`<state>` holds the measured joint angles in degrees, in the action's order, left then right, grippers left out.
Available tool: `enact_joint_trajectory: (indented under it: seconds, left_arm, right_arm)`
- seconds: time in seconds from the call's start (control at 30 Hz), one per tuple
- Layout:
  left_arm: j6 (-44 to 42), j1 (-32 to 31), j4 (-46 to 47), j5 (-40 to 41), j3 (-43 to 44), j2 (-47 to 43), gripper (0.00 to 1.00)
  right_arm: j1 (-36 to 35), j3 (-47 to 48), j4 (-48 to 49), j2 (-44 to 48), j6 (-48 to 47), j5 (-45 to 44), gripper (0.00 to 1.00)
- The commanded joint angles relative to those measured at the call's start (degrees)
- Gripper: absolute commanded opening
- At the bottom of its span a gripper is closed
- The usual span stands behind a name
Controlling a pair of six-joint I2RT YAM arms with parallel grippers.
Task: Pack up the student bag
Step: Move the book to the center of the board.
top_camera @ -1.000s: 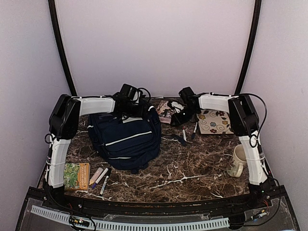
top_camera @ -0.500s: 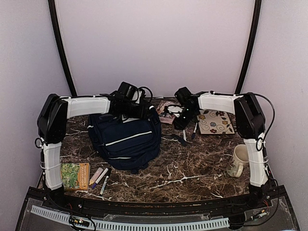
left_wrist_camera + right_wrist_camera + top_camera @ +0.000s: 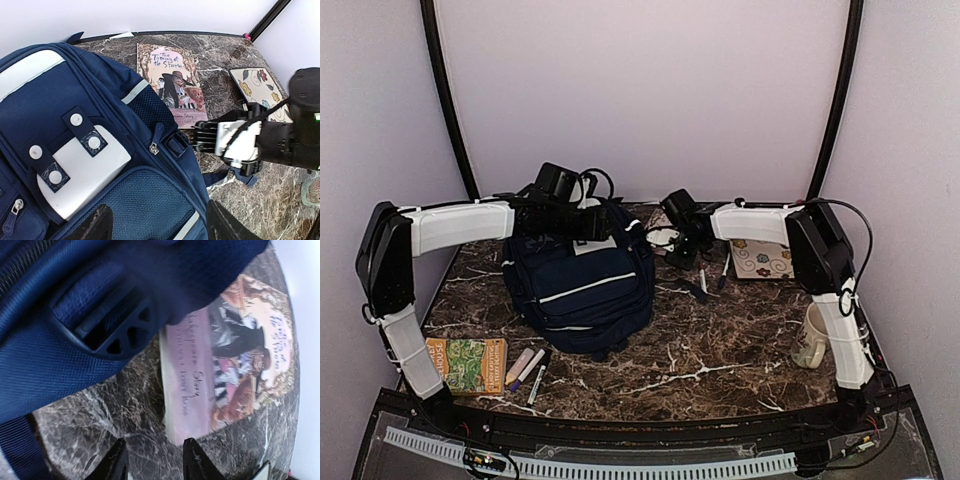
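The student bag [image 3: 582,290] lies on the dark marble tabletop [image 3: 720,350], front face up, with its white stripes and a white snap patch [image 3: 82,172] showing. My left claw [image 3: 160,227] hangs over the bag's far end, above the mesh pocket [image 3: 145,205] — its fingers are spread wide with nothing between them. My right claw [image 3: 198,136] sits low at the bag's far right corner, tips pointing at the strap buckle [image 3: 107,327] there. Its fingers [image 3: 195,465] are parted a modest way and hold nothing. I can't tell whether they touch the strap.

Just beside that same corner of the bag lies a paperback, The Taming of the Shrew [image 3: 172,82], flat and cover up. In my right wrist view the bag's fabric overlaps one corner of it. Further to the bag's right, past the paperback, is a cream floral notebook [image 3: 762,258], and a few pens [image 3: 705,280] lie between it and the bag. Well off to the bag's right, toward the near edge, stands a cream mug [image 3: 812,335]. On the bag's near left side lies a green book [image 3: 468,362] — and just beside that, a few markers [image 3: 528,368] side by side.
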<state>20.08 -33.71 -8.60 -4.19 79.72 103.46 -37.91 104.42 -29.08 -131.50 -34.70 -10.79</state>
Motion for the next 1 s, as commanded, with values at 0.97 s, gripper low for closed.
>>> enact_joint_trajectory:
  seconds: [0.97]
  left_arm:
    - [1.24,0.05,4.05,0.17,-3.50,-2.69,0.67]
  right_arm:
    - [-0.50,-12.63,4.55,12.03,-3.68,1.10,0.00]
